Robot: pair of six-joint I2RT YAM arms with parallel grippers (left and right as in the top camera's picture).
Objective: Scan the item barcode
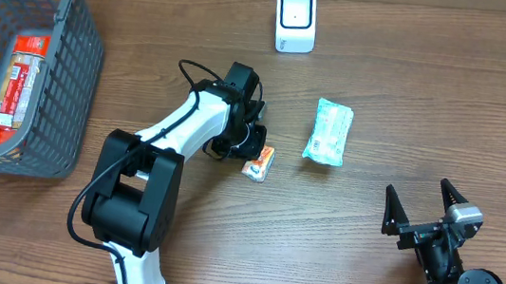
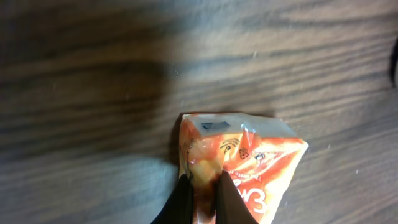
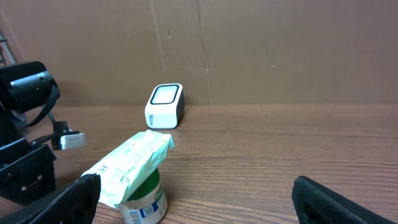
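Since its barcode must be shown to the scanner, the orange snack packet lies on the table well short of it, pinched at one edge by the left claw; the right claw idles wide open.

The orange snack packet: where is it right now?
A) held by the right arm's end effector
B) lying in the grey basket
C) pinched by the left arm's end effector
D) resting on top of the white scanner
C: the left wrist view shows the left end effector closed on the edge of the orange snack packet, both fingers pressed against the wrapper.
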